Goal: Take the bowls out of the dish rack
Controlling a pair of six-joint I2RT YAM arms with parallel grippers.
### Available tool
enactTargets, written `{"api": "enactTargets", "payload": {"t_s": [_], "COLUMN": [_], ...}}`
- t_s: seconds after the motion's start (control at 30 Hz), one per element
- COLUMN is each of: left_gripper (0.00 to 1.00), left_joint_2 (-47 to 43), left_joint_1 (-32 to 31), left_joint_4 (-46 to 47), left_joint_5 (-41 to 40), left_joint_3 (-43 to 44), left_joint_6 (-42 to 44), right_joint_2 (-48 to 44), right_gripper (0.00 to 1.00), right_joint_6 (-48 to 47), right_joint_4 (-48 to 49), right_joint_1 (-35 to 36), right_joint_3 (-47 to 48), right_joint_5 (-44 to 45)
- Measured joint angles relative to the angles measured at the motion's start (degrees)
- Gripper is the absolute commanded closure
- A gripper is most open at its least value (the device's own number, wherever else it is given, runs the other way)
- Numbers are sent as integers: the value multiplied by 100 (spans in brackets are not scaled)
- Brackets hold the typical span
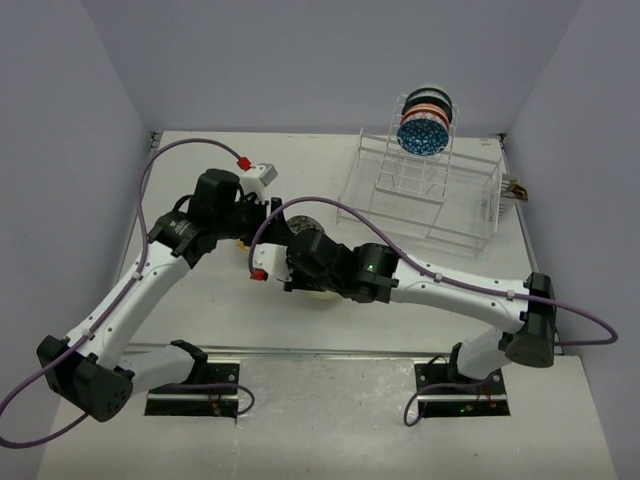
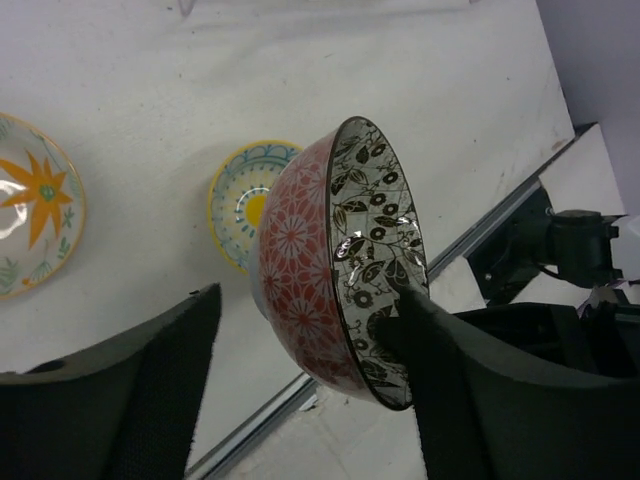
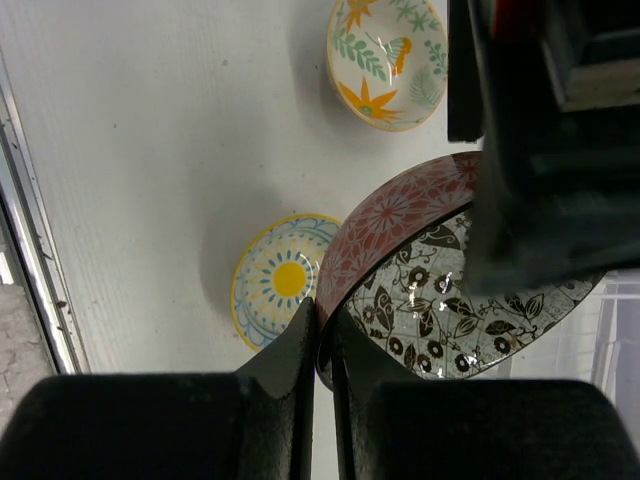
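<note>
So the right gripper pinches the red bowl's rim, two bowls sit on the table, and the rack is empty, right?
No: the rack is not empty. The top view shows bowls standing in its upper tier, a blue bowl in front. Otherwise yes: the right gripper pinches the rim of the red bowl, and a yellow bowl and an orange-flower bowl sit on the table.
</note>
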Motion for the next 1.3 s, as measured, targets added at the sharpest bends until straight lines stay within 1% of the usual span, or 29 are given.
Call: {"api": "enactTargets", "payload": {"t_s": [0.03,0.07,0.13,0.23,0.33,0.37,0.4,0.43,0.47,0.5,0.63,0.73,0.83,0.93,1.17,1.3], "left_gripper": [65,76,88,100,100,100,100,100,100,100,100,100,100,100,100,100], "left_joint_2": [46,90,179,313,352,352,352,352,350,350,361,479,688,1036,2017,2197], "left_joint_1": [-26,-55,-94,-107,-136,-136,-136,-138,-140,-140,-68,247,879,1362,1593,1631], "left_joint_4": [-31,-63,-83,-142,-101,-87,-74,-63,-68,-83,-107,31,402,649,1204,1370], "left_joint_5": [-66,-120,-422,-662,-758,-778,-824,-885,-1005,-1191,-2092,-2371,-2433,-2590,-2664,-2629], "left_joint_3": [-9,-9,-9,-15,-17,-17,-17,-17,-20,-35,-162,-275,-525,-636,-684,-841], "left_joint_6": [7,17,98,109,111,111,111,114,114,116,22,-175,-452,-699,-964,-1071], "right_joint_2": [59,116,190,208,210,210,210,210,203,166,-107,-503,-1062,-1987,-3626,-4824], "right_gripper": [100,100,100,100,100,98,81,60,33,2,1,1,1,1,1,1], "right_joint_6": [-7,-26,-74,-131,-153,-162,-168,-151,-122,-118,9,203,457,885,2218,2664], "right_joint_4": [-48,-94,-92,50,146,170,203,256,343,457,828,1143,1582,1980,2656,2988], "right_joint_1": [0,4,35,142,162,160,157,155,153,142,76,63,63,63,46,46], "right_joint_3": [44,72,114,153,153,153,151,138,109,59,-260,-656,-1172,-1882,-2979,-3757], "right_joint_5": [35,74,127,179,212,219,225,243,317,409,688,890,1145,1322,1716,1998]}}
